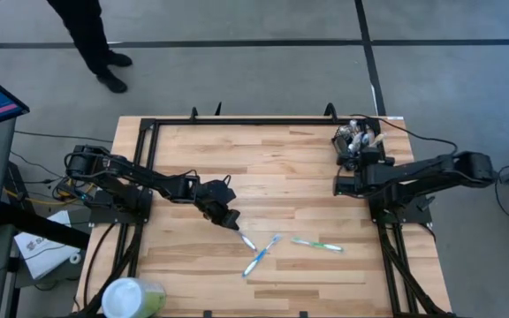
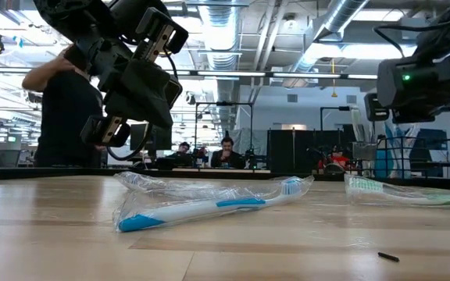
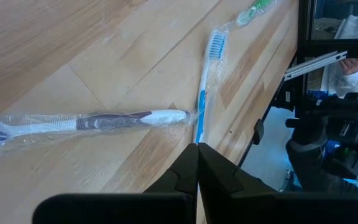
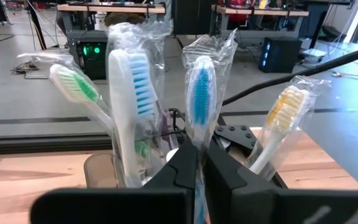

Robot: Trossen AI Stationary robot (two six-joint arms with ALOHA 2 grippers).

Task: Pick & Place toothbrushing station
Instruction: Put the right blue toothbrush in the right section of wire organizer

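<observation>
Toothbrushing station [image 1: 354,140] at table's [image 1: 307,150] corner

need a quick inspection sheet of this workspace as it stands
surface: wooden table, black frame round the rim
job's things: toothbrush holder at far right corner, wrapped brushes standing in it
clutter: three wrapped toothbrushes lying loose near the front edge; pale-green cup at front left corner
grippers: left pincer shut, empty, by the loose brushes; right pincer shut on a wrapped blue brush in the holder
cables: leads on the floor at both arm bases
surroundings: person beyond the table
</observation>
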